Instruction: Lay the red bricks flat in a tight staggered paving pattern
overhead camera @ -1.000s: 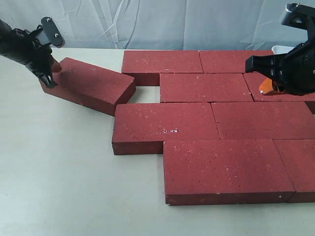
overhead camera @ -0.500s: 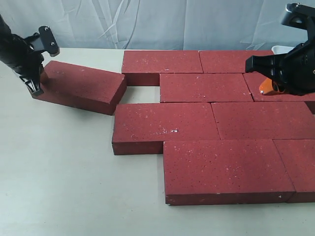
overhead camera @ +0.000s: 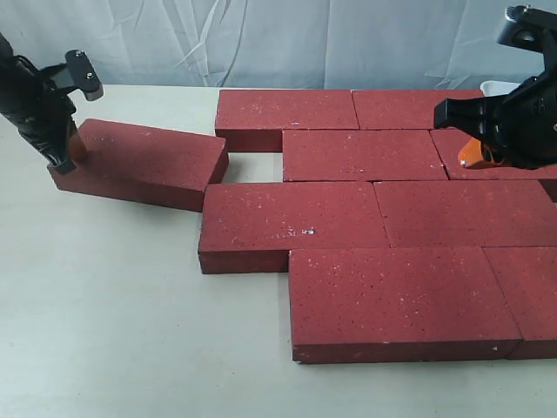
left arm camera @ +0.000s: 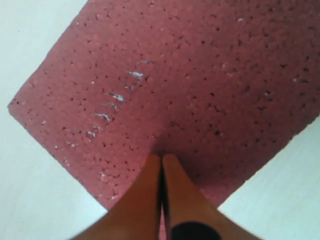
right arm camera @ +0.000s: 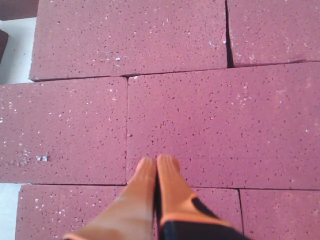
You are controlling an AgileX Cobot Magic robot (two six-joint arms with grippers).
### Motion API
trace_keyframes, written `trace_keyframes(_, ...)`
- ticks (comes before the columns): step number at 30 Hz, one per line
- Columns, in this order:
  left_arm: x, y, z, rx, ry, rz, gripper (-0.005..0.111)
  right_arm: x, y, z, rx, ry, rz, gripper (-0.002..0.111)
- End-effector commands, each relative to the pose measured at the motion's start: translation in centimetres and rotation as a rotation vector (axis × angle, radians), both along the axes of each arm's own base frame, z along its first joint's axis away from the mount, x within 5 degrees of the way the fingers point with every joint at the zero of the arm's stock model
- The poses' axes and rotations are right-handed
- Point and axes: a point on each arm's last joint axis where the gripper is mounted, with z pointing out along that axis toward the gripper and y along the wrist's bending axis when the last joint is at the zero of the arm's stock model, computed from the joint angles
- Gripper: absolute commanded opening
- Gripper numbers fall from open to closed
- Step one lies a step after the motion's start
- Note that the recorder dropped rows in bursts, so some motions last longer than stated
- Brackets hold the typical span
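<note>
My left gripper (overhead camera: 67, 158) is at the bench's (overhead camera: 104, 331) left edge, towards the back. Its orange fingers (left arm camera: 150, 185) are pressed together with nothing between them, and the tips are set on the left end of the loose brick (overhead camera: 139, 162). That brick lies flat but skewed. Its right end angles into the notch at the left of the paved bricks (overhead camera: 348, 209), just beside the back row's front corner and the third row's back corner. I cannot tell whether it touches either.

The paved patch fills the bench's right half in four staggered rows, two bricks showing in each, with tight joints. The front row reaches close to the front edge.

My right gripper (overhead camera: 477, 153) is over the second row near the right edge. Its fingers (right arm camera: 167, 175) are closed on nothing, and I cannot tell whether they touch the brick.

Behind it, at the back right corner, a white object (overhead camera: 498, 86) peeks out. I cannot tell whether it is a container.

The bench is pale and matte, and a creased pale sheet (overhead camera: 261, 43) hangs behind it.
</note>
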Motion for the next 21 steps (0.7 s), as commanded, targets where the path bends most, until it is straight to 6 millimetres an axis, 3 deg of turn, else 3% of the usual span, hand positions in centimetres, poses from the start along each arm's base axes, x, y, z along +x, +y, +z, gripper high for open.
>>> trace_keyframes(1,-1.5,-0.7,-0.9,-0.053,0.152,-0.005,0.0,0.0,-0.2,0.2,0.0,-0.017,-0.006,-0.001)
trace_keyframes(4,-1.3,-0.7,0.8,-0.053,0.098,0.013,0.0,0.0,-0.2,0.2,0.0,-0.017,-0.006,-0.001)
trace_keyframes(9,-1.6,-1.3,5.3,-0.126,0.004,0.032,0.0,0.0,-0.2,0.2,0.0,-0.017,-0.006,-0.001)
trace_keyframes(13,-2.8,-2.8,7.9,-0.253,-0.006,-0.086,0.0,0.0,-0.2,0.2,0.0,-0.017,-0.006,-0.001)
trace_keyframes(17,-4.0,-4.8,8.3,-0.38,0.02,-0.308,0.0,0.0,-0.2,0.2,0.001,-0.017,-0.006,-0.001)
trace_keyframes(21,-4.8,-6.6,6.4,-0.288,0.035,-0.418,0.0,0.0,-0.2,0.2,0.001,-0.017,-0.006,-0.001)
